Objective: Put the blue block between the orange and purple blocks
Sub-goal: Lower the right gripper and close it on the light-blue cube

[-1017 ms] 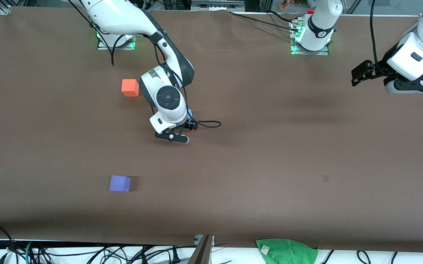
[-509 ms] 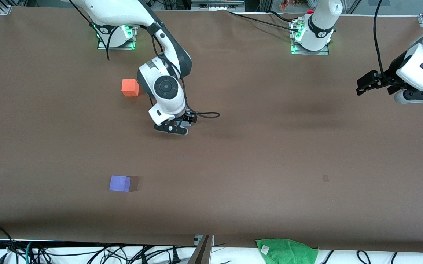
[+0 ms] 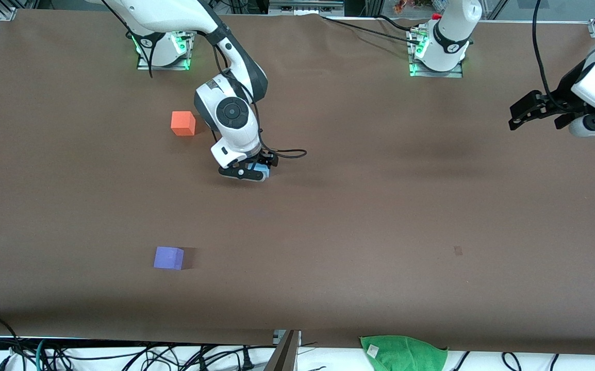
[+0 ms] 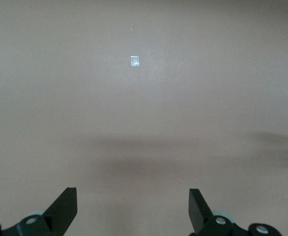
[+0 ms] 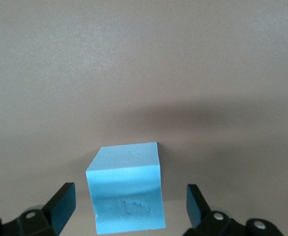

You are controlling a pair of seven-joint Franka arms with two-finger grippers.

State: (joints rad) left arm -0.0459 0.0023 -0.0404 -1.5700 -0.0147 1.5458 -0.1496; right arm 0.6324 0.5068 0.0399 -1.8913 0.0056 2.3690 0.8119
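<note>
The right gripper (image 3: 254, 170) is low over the blue block (image 5: 127, 193), fingers spread wide on either side of it without touching. The block sits on the tabletop (image 3: 359, 206), nearer the front camera than the orange block (image 3: 183, 123) and farther than the purple block (image 3: 168, 258). The left gripper (image 4: 133, 209) waits open over bare tabletop at the left arm's end.

three blocks (image 3: 183, 123), two grippers (image 3: 246, 172), one cloth (image 3: 403, 353).
</note>
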